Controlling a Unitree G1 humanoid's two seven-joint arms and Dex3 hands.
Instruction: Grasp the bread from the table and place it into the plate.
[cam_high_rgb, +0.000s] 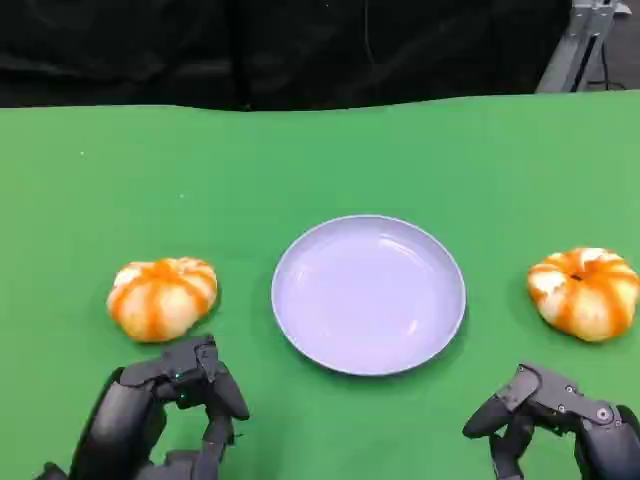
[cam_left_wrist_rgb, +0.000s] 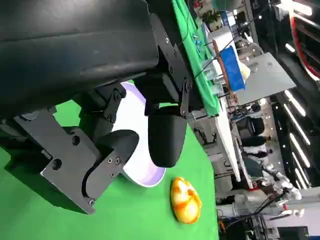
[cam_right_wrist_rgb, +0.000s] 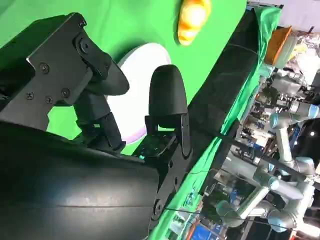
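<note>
Two round orange-and-white bread buns lie on the green table. The left bread (cam_high_rgb: 162, 297) is left of the pale lavender plate (cam_high_rgb: 300, 330), and the right bread (cam_high_rgb: 585, 291) is to the plate's right. The plate holds nothing. My left hand (cam_high_rgb: 170, 415) hovers just in front of the left bread with its fingers nearly closed and nothing in them. My right hand (cam_high_rgb: 560, 420) hangs in front of the right bread, likewise holding nothing. The left wrist view looks past the left hand (cam_left_wrist_rgb: 125, 130) to the plate (cam_left_wrist_rgb: 145, 179) and the right bread (cam_left_wrist_rgb: 186, 200). The right wrist view looks past the right hand (cam_right_wrist_rgb: 120, 95) to the plate (cam_right_wrist_rgb: 137, 62) and the left bread (cam_right_wrist_rgb: 194, 17).
The green cloth reaches back to a far table edge (cam_high_rgb: 320, 104) with a black backdrop behind it. A metal stand (cam_high_rgb: 585, 45) rises at the back right. Lab benches and other robot arms (cam_right_wrist_rgb: 280, 145) stand beyond the table.
</note>
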